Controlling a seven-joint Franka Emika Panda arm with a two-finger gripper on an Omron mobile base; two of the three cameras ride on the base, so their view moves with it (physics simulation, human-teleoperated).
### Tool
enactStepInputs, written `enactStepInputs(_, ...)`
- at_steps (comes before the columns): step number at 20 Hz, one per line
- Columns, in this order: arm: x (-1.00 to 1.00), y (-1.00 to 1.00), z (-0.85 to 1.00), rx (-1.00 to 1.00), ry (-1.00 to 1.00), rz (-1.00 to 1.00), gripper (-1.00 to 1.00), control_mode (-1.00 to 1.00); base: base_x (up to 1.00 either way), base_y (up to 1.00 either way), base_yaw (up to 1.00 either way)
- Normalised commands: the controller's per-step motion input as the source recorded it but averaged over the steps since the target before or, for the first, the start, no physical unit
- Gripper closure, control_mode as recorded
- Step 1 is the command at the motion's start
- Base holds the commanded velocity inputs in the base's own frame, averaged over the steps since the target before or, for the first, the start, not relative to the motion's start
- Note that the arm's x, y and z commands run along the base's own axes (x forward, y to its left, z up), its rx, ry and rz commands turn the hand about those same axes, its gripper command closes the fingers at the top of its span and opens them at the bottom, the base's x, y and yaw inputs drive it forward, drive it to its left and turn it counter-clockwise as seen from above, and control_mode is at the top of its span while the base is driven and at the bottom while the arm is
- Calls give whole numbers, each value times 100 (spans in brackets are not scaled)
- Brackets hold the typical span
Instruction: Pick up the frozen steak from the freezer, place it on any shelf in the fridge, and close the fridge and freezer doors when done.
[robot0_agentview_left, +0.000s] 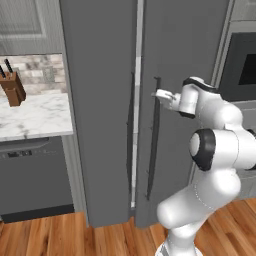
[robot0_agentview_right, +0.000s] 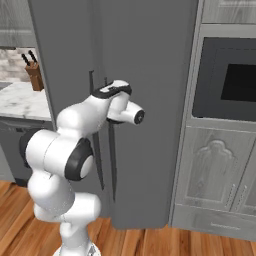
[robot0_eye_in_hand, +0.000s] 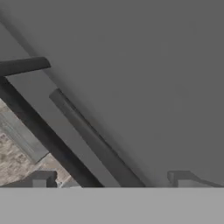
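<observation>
The tall grey appliance stands with the right door slightly ajar. The narrower freezer door (robot0_agentview_left: 100, 125) is on the left and the wider fridge door (robot0_agentview_left: 185, 60) on the right, with a thin light strip between them. My gripper (robot0_agentview_left: 159, 95) is open at the upper end of the fridge door's long dark handle (robot0_agentview_left: 154, 150). In the hand view the gripper (robot0_eye_in_hand: 113, 179) straddles that handle (robot0_eye_in_hand: 92, 138), which runs diagonally between the fingertips (robot0_eye_in_hand: 43, 179) without touching them. The frozen steak and the shelf are hidden behind the doors. The arm's hand (robot0_agentview_right: 122, 107) is pressed close to the door front.
A marble counter (robot0_agentview_left: 35, 117) with a wooden knife block (robot0_agentview_left: 12, 87) lies left of the appliance, above a dark dishwasher front (robot0_agentview_left: 35, 175). A built-in oven (robot0_agentview_right: 230, 80) and grey cabinet doors (robot0_agentview_right: 215, 170) stand to the right. The floor is wood.
</observation>
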Motion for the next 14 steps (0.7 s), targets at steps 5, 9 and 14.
enactStepInputs(5, 89, 52, 0, -5, 0, -10, -100, -100, 0, 0, 0)
enactStepInputs(9, 48, 26, -3, -3, 2, -5, -100, -100, 0, 0, 0)
enactStepInputs(14, 0, 0, 0, 0, 0, 0, -100, -100, 0, 0, 0)
